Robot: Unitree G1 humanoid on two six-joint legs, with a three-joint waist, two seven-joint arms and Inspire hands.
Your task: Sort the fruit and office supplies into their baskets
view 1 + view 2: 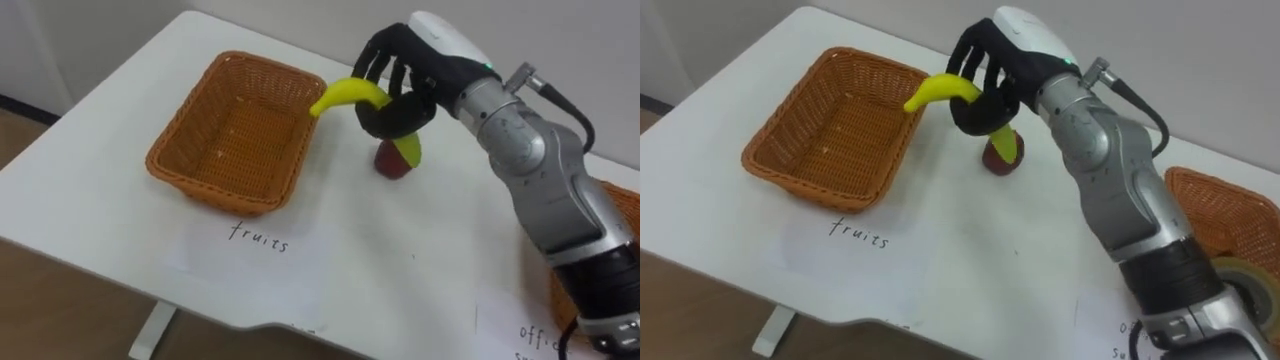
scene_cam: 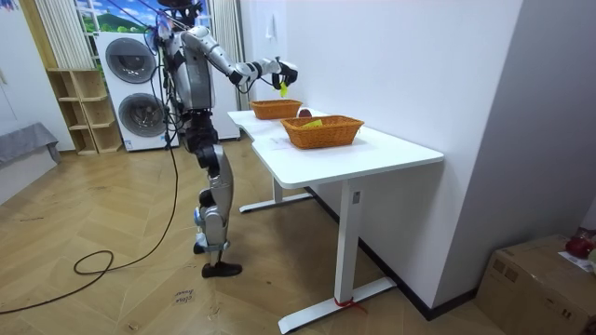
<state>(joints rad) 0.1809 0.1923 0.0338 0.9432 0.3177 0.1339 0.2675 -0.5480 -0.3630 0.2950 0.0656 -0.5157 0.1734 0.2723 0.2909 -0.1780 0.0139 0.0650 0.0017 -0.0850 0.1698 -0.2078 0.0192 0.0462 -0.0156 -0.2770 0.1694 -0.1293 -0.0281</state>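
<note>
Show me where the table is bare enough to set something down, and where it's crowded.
Bare: the table between the red fruit, the fruits label and the robot's arm; also the strip left of the fruit basket, whose inside is empty. Crowded: beside that basket's right rim, where the right hand holds the banana above the red fruit.

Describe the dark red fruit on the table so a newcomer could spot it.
On the white table, look just right of the wicker basket on the robot's left. The dark red fruit sits on the tabletop there, below the right hand holding a banana. It is small, round and dark, unlike the long yellow banana.
</note>
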